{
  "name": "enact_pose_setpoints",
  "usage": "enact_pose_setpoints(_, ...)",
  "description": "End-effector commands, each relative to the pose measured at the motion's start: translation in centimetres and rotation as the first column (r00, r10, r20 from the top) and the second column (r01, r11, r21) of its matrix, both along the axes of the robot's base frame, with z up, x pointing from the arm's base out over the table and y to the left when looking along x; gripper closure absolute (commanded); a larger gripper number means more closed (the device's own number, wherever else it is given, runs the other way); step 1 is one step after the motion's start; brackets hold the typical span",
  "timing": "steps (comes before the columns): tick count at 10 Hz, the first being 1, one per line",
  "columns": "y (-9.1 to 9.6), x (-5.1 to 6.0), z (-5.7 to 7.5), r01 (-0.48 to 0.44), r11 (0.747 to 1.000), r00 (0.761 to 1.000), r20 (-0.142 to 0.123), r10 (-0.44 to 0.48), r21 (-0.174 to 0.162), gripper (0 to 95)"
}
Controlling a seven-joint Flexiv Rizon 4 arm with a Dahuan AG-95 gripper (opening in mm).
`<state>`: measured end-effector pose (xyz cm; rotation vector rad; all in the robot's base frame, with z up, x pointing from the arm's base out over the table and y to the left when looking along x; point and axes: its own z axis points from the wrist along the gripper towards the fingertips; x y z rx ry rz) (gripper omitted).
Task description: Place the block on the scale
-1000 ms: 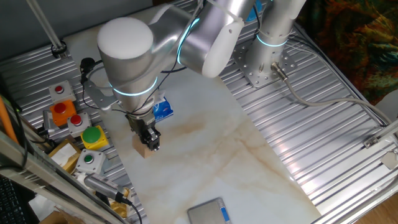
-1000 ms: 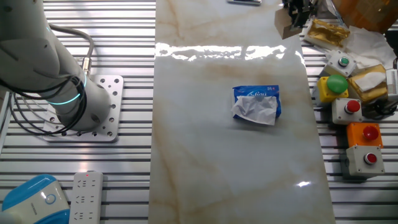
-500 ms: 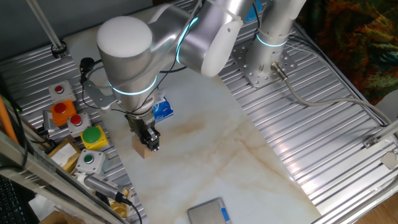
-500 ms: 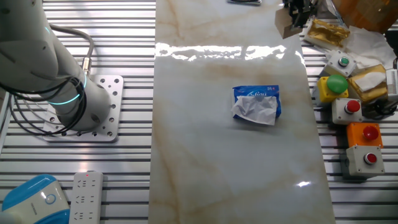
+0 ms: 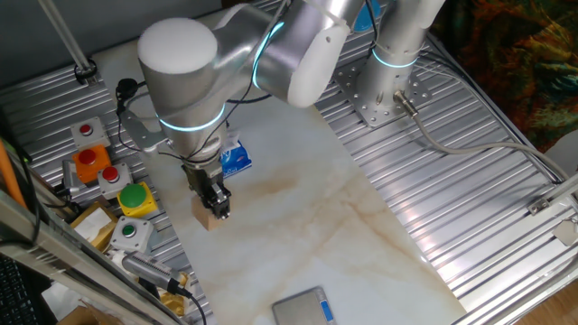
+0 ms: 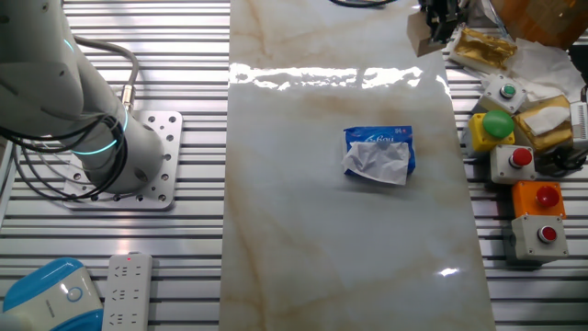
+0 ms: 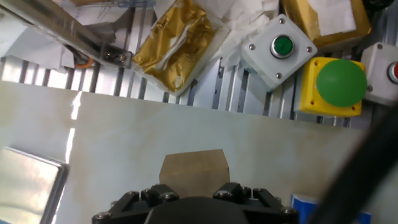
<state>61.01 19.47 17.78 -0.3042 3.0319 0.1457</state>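
No legible text or labels

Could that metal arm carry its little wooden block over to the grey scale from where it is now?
Probably yes: the gripper seems shut on the block, and only bare marble lies between it and the scale.

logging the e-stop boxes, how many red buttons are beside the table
3: one on the orange box, one on a grey box above it, one on the grey box below. Others may be hidden.
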Motion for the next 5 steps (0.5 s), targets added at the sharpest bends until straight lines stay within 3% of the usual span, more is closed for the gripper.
enact_pose_setpoints(1, 1.1, 0.1, 0.2, -0.012, 1.000, 1.000, -0.013, 0.012, -0.027, 95.0)
enact_pose_setpoints(3, 3.2, -1.7, 0.2, 0.006, 1.000, 1.000, -0.015, -0.006, -0.028, 95.0)
enact_pose_setpoints(4, 4.5, -3.1, -0.4, 0.014, 1.000, 1.000, -0.012, -0.015, -0.024, 95.0)
enact_pose_setpoints(5, 5.4, -3.8, -0.8, 0.021, 0.999, 1.000, -0.010, -0.021, -0.033, 95.0)
